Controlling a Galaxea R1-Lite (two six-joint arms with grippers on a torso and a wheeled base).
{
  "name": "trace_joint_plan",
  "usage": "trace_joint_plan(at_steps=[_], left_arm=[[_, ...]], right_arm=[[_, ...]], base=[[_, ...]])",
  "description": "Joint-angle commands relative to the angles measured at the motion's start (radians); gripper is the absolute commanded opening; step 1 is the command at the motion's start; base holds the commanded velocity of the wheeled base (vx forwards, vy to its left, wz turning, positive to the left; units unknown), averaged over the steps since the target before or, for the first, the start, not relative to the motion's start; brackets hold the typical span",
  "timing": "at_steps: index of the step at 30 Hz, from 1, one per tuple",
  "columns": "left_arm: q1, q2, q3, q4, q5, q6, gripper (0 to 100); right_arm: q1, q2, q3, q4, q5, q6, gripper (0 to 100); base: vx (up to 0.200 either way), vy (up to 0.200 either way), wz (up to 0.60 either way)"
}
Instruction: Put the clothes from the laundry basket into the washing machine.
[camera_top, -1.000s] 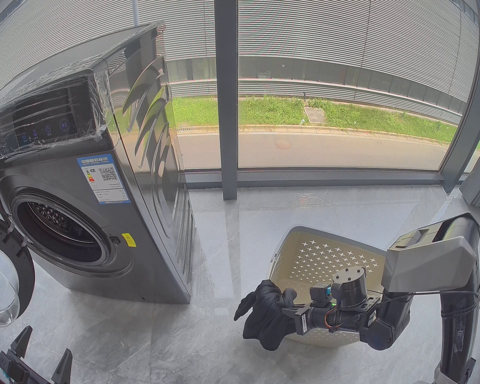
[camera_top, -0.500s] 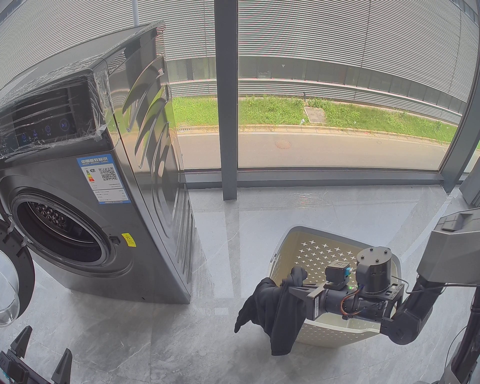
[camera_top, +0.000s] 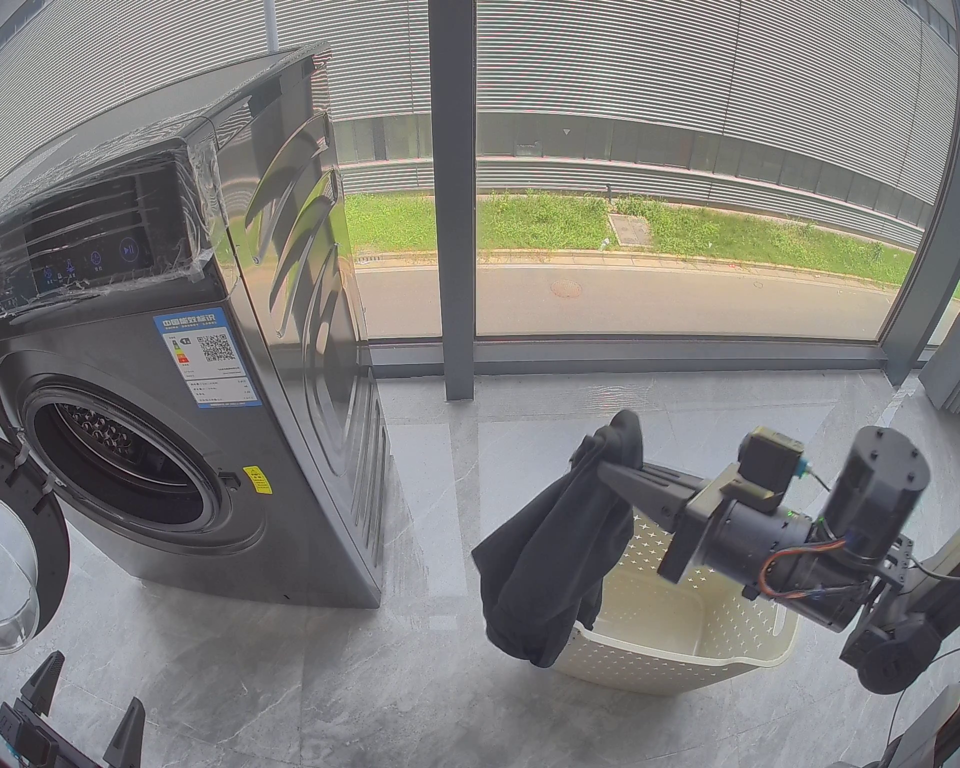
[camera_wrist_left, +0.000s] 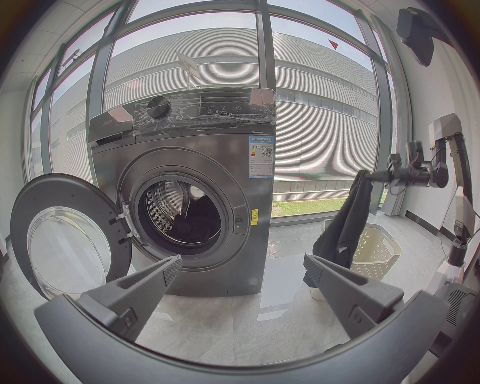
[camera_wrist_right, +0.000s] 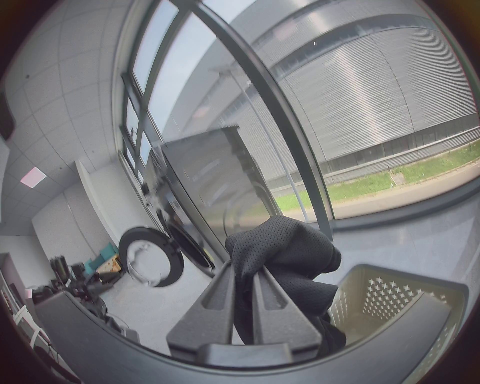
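My right gripper (camera_top: 612, 465) is shut on a black garment (camera_top: 550, 560), which hangs above the left rim of the cream laundry basket (camera_top: 700, 640) on the floor at the right. In the right wrist view the garment (camera_wrist_right: 285, 250) bunches over the closed fingers (camera_wrist_right: 260, 295). The grey washing machine (camera_top: 180, 330) stands at the left with its round door (camera_wrist_left: 65, 235) swung open; dark clothes lie inside the drum (camera_wrist_left: 187, 212). My left gripper (camera_wrist_left: 240, 275) is open and empty, low in front of the machine, also seen as the left gripper (camera_top: 85, 700) at the head view's bottom left corner.
A tall window with a grey post (camera_top: 455, 200) runs behind the basket. Bare grey tiled floor (camera_top: 440, 500) separates the machine from the basket.
My right arm has lifted the black garment up; it now hangs higher and stretched out. The left gripper has not moved.
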Motion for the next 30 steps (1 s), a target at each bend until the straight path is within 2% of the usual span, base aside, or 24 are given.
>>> trace_joint_plan(at_steps=[1,6,9,11,12,20,24,30], left_arm=[[0.001,-0.016,0.018,-0.001,-0.003,0.007,100],[-0.001,-0.016,0.018,0.000,-0.003,0.007,100],[0.001,-0.016,0.018,0.000,-0.003,0.002,100],[0.001,-0.016,0.018,-0.001,-0.003,-0.002,100],[0.001,-0.016,0.018,-0.001,-0.003,-0.002,100],[0.001,-0.016,0.018,0.000,-0.004,0.004,100],[0.001,-0.016,0.018,-0.001,-0.001,0.005,100],[0.001,-0.016,0.018,-0.001,-0.003,0.004,100]], right_arm=[[0.004,-0.124,0.018,-0.026,0.001,0.003,0],[0.010,-0.121,0.014,-0.021,-0.005,-0.063,0],[-0.002,-0.116,0.017,-0.020,-0.017,-0.078,0],[-0.004,-0.114,0.014,-0.014,-0.057,-0.087,0],[-0.004,-0.117,0.012,0.008,-0.102,-0.090,0],[-0.004,-0.145,-0.014,0.176,-0.208,-0.084,0],[-0.004,-0.145,-0.014,0.172,-0.214,-0.084,0],[0.005,-0.148,-0.014,0.164,-0.212,-0.086,0]], base=[[0.000,0.000,0.00],[0.000,0.000,0.00],[-0.200,0.000,0.00],[-0.200,0.000,0.00],[-0.200,0.000,0.00],[-0.200,0.000,0.00],[-0.200,0.000,0.00],[0.000,0.000,0.00]])
